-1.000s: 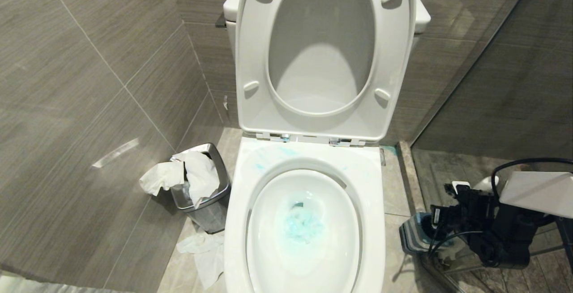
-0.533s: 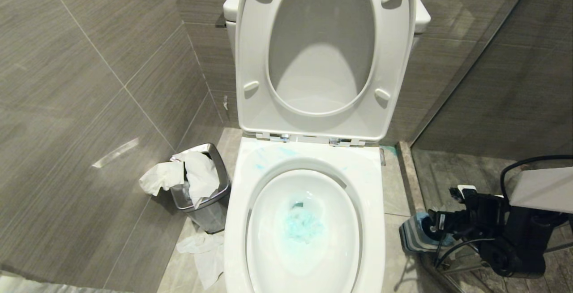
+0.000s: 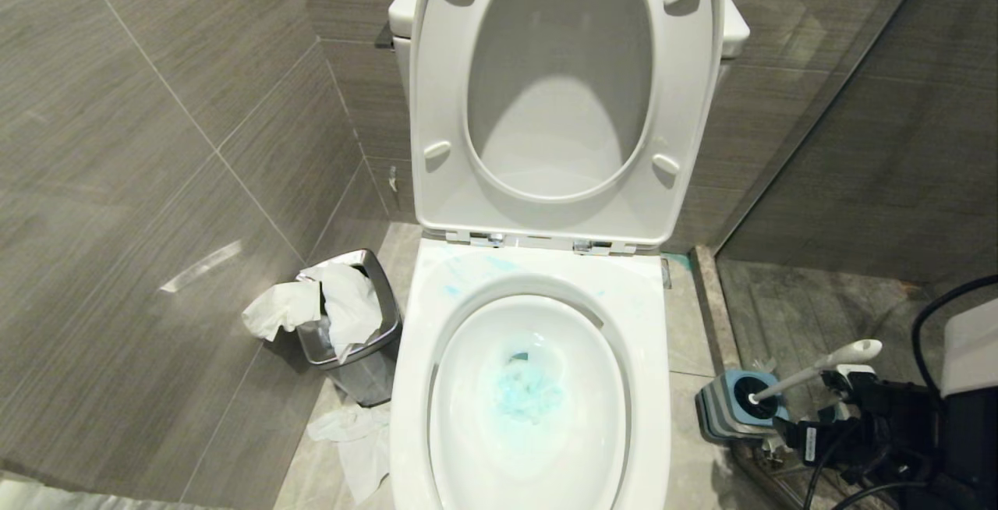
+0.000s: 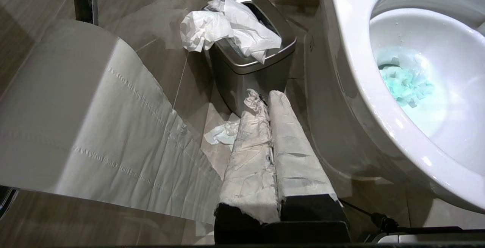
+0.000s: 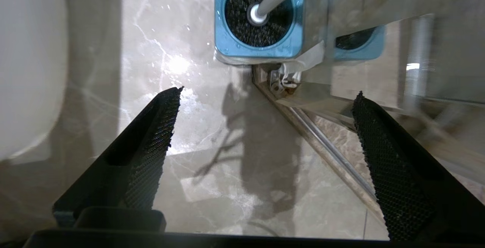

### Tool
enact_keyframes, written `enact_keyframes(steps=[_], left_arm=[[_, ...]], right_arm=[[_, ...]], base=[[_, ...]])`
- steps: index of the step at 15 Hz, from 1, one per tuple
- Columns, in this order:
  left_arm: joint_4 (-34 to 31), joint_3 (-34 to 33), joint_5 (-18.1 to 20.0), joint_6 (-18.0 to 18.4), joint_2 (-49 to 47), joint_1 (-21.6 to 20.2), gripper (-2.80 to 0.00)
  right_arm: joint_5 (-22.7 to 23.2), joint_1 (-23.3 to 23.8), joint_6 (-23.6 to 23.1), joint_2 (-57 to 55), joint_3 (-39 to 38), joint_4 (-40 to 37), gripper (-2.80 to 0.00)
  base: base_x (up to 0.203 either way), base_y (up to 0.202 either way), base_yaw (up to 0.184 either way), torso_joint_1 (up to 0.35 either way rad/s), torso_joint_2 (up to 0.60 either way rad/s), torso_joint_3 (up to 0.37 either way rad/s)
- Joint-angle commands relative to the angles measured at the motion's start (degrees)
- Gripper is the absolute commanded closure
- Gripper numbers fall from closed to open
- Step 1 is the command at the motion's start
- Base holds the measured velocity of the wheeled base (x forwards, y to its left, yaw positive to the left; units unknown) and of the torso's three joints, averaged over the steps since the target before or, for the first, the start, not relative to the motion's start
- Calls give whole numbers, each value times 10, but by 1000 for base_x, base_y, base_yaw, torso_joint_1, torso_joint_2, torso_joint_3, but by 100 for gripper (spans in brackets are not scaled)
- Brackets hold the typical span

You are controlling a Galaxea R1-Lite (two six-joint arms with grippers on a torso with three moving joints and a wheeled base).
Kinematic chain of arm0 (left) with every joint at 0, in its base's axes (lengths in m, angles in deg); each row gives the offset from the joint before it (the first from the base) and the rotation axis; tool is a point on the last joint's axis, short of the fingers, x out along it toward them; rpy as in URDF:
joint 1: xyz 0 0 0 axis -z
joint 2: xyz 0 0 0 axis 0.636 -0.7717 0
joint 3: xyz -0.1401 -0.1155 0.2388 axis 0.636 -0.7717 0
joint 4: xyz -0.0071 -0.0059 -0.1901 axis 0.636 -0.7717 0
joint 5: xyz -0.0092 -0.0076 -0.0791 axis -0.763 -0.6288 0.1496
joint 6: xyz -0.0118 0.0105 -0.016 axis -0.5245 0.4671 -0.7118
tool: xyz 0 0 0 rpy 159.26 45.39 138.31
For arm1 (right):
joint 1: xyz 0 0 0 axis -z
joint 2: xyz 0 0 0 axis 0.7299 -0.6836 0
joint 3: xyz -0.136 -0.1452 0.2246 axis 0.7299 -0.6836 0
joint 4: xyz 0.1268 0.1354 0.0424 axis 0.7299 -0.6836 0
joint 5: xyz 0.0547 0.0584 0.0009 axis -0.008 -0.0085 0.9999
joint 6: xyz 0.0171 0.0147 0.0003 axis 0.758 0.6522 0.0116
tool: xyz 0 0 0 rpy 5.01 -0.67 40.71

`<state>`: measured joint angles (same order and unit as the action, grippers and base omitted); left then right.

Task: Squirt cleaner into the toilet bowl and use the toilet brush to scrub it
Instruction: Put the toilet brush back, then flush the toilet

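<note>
Nearest the robot on its right, the right pincer (image 5: pixel 265 145) hangs low over the glossy marble floor (image 5: pixel 197 134) with its two black, mesh-textured fingers (image 5: pixel 155 145) spread wide and nothing between them. Just beyond it stands the square grey-and-blue holder (image 3: pixel 729 409), tucked against the metal threshold strip (image 5: pixel 326 142), and in it sits the toilet brush (image 3: pixel 811 373): the round black bristle head (image 5: pixel 257 13) is sunk in the holder's well while the slim white plastic handle leans up and away from the toilet, ending in a rounded, flattened tip (image 3: pixel 858 352). The brush looks light and rigid, so little squeeze should lift it; the smooth handle may be slippery and could swivel in a loose hold. The upper part of the shaft, just below the flattened end, seems the best place to take hold, with the fingers closing across it. The holder is probably light too and might drag or tip if the bristles catch. On the robot's left, the left pincer (image 4: pixel 271 126) is parked shut, its fingers wrapped in white paper, near the small steel waste bin (image 3: pixel 366 370). Farther off, the glossy white ceramic toilet bowl (image 3: pixel 413 385) holds the cleaner (image 3: pixel 530 393), a cloudy turquoise-blue patch in the water, with faint smears on the rim, so in my judgement squirting is done.
</note>
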<state>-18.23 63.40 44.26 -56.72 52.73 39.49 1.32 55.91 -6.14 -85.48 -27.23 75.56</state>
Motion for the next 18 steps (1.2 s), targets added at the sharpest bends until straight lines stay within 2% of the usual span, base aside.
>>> enact_keyframes(steps=[1,5,12,13,18], left_arm=[[0,0,0,0,0,0,0],[0,0,0,0,0,0,0],[0,0,0,0,0,0,0],[0,0,0,0,0,0,0],[0,0,0,0,0,0,0]], right_arm=[[3,0,-1,89,-42,7,-280],[24,-1,0,208,-102,9,-280],[33,-5,-2,336,-100,9,-280],[33,-5,-2,351,-101,9,0],[34,-5,-2,386,-102,9,0]], base=[[0,0,0,0,0,0],[0,0,0,0,0,0],[0,0,0,0,0,0],[0,0,0,0,0,0],[0,0,0,0,0,0]])
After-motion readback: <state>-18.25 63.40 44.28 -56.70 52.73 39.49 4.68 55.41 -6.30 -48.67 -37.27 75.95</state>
